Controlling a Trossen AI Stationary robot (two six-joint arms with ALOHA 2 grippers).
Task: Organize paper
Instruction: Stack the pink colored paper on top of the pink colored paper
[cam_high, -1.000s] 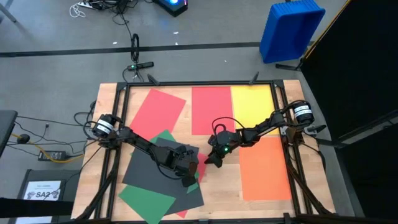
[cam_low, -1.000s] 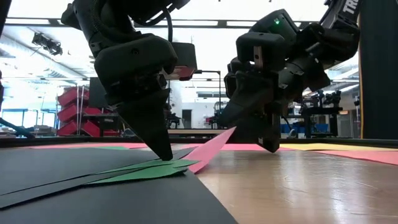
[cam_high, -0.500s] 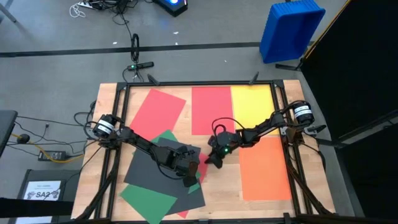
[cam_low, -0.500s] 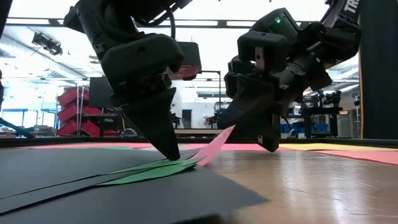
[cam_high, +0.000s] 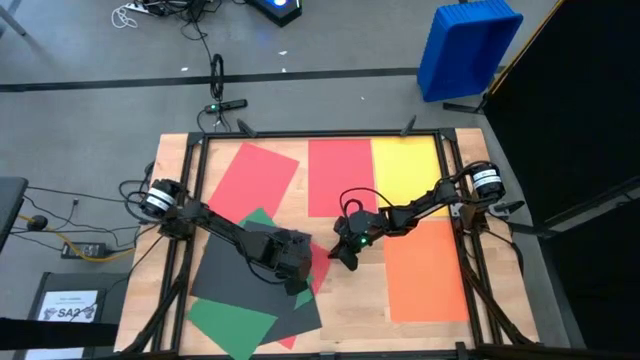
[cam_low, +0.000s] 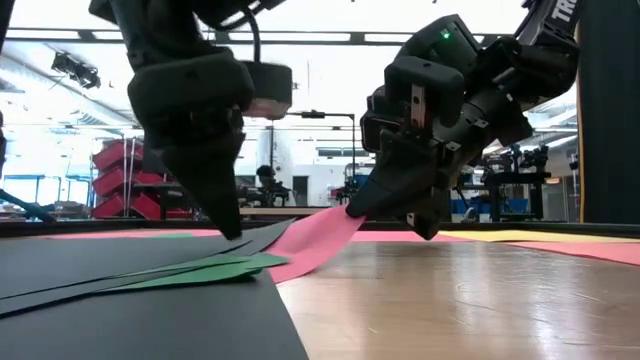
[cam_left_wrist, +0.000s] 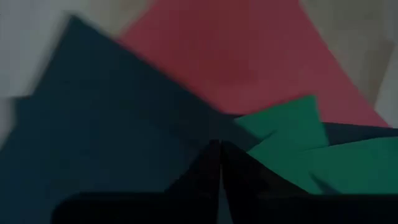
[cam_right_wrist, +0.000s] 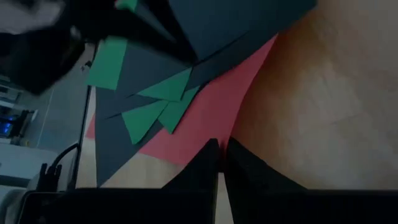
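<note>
Around the wooden table (cam_high: 350, 300) we see grey floor (cam_high: 90, 120) with loose cables (cam_high: 150, 12), a blue bin (cam_high: 468, 48), and beyond, a bright workshop with red racks (cam_low: 120, 180).

red (cam_high: 341, 176), yellow (cam_high: 405, 165), orange (cam_high: 425, 270), green (cam_high: 235, 326) and dark grey (cam_high: 232, 278) paper, blue bin (cam_high: 467, 48)

One camera hangs above me, looking straight down on the whole bench (cam_high: 350, 240) and both my arms. Another sits at bench-top height, close in, looking level across into the room. One rides each of my wrists, looking past my fingers — all four share the overlapping paper (cam_high: 255, 285) mid-bench.
</note>
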